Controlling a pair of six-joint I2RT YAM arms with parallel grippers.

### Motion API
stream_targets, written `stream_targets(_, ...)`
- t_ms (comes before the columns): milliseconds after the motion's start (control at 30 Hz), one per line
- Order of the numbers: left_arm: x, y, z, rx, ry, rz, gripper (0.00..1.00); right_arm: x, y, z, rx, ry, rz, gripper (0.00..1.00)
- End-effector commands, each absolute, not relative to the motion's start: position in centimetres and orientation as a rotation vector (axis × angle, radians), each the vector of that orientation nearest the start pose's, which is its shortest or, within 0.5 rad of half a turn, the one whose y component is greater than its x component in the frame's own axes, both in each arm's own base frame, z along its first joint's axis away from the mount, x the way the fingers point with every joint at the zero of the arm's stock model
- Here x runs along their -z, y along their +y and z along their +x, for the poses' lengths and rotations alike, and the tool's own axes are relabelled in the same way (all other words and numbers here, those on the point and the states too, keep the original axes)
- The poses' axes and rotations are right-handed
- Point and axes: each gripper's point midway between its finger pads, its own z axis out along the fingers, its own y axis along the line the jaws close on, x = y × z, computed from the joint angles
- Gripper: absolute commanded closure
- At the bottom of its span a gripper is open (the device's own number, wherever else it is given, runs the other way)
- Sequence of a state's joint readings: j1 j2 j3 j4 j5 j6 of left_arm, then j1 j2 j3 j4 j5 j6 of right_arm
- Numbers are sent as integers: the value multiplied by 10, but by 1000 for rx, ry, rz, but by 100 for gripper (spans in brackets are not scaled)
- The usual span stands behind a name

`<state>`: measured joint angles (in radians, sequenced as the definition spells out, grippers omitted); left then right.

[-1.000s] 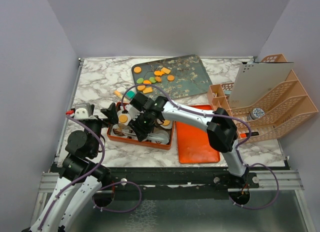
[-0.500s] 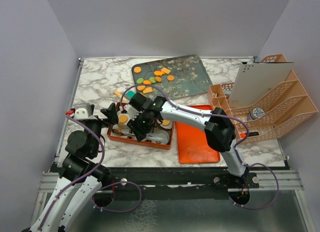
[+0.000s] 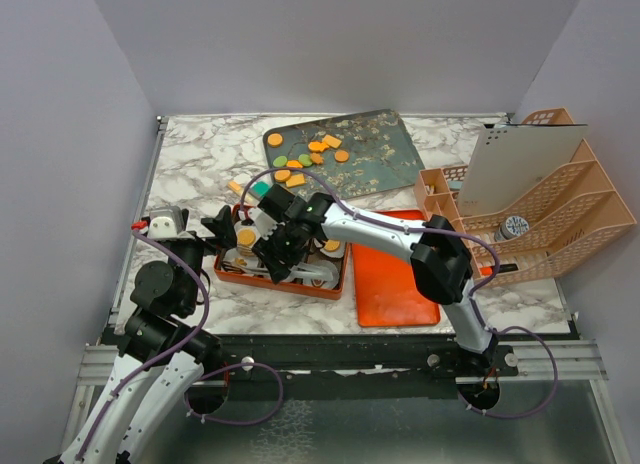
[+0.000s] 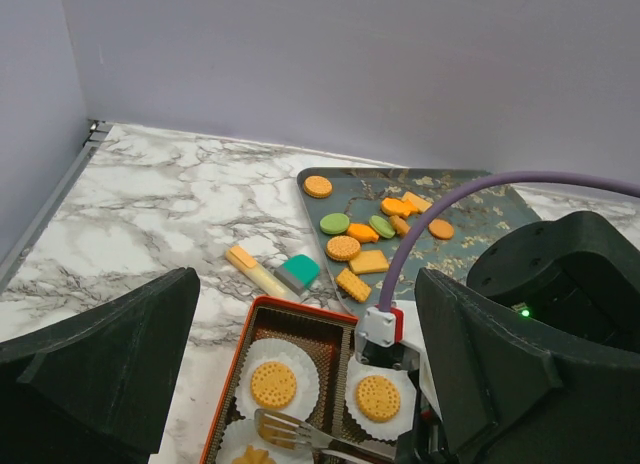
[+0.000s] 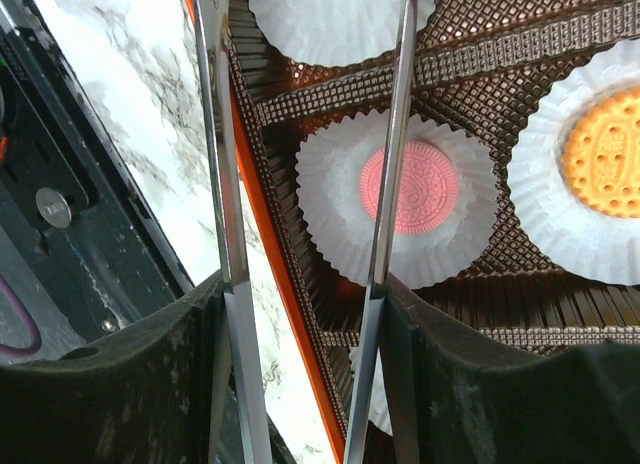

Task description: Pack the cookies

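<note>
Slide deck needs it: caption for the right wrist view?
Open tongs over a pink cookie in a paper cup.

tongs (image 5: 392,164) tips cropped, orange cookie (image 5: 606,170) cropped

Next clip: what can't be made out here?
Top view: the right gripper and its arm cover most of the tin, so the packed cookies cannot be counted.
Right wrist view: the tongs' tips run off the top edge.
Left wrist view: the tin's near part is cut by the bottom edge and the left gripper.
Top view: the round item in the organizer is too small to identify.
</note>
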<state>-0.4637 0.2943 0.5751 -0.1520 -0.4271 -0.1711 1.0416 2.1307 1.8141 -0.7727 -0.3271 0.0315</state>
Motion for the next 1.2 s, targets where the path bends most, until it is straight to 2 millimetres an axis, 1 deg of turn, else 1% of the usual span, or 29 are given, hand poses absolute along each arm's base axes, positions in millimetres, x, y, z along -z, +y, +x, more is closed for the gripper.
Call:
stream_targets(0, -305, -40, 232, 210, 1446, -144, 1, -125, 455, 201, -766, 2288, -1355, 46)
stream_targets(267, -303, -45, 235, 229, 1479, -154, 1, -152, 438, 221, -668, 2260, -1106, 46)
stream_targets(400, -308, -55, 234, 317, 1493, -180, 1, -166, 426, 233, -620, 2233, -943, 46)
stream_targets(467, -307, -63, 234, 383, 1504, -199, 1, -172, 420, 238, -615, 2209, -856, 46)
stream_targets(600, -298, -83, 235, 513, 1550, -209, 1, -182, 412, 245, -639, 2149, -699, 46)
stream_targets(867, -281, -132, 238, 830, 1616, -237, 3, -210, 405, 253, -776, 2009, -426, 47)
stream_targets(967, -273, -148, 241, 915, 1649, -238, 4, -220, 405, 255, -834, 1958, -352, 47)
stream_targets(1067, -264, -158, 246, 960, 1684, -245, 5, -224, 405, 254, -883, 1924, -309, 47)
stream_targets(1167, -263, -168, 250, 1029, 1674, -259, 8, -227, 406, 252, -932, 1893, -288, 47)
